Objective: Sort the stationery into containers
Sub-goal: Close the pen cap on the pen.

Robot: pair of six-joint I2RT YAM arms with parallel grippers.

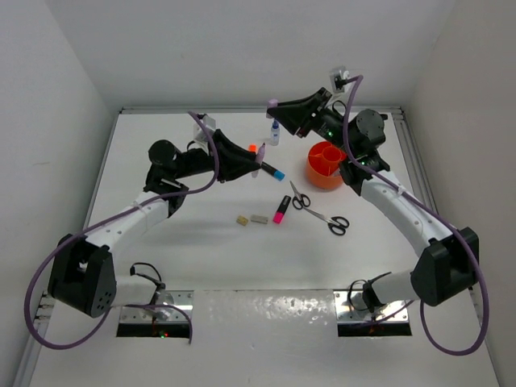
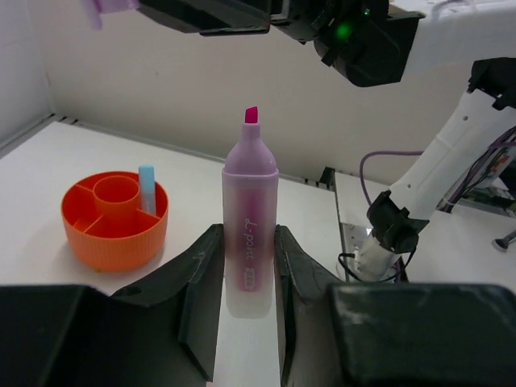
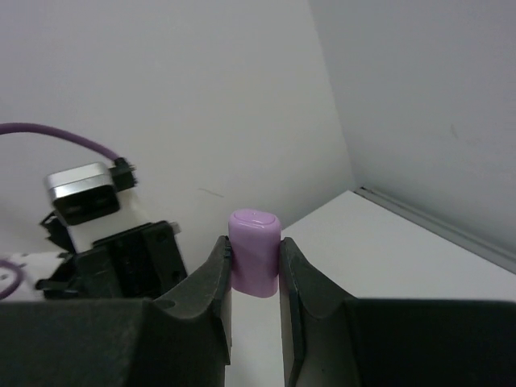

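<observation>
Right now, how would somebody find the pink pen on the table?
Find the round orange tub on the right half of the table. Toward the near edge lie black-handled scissors; the pen lies just left of them. It alone is black with a bright pink end.

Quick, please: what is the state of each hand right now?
Left hand: closed on the lilac marker, its tip uncapped.
Right hand: closed on a lilac cap.

Lilac cap [image 3: 255, 251] upright, pinched between the jaws — white walls [image 3: 201, 89] behind
</observation>
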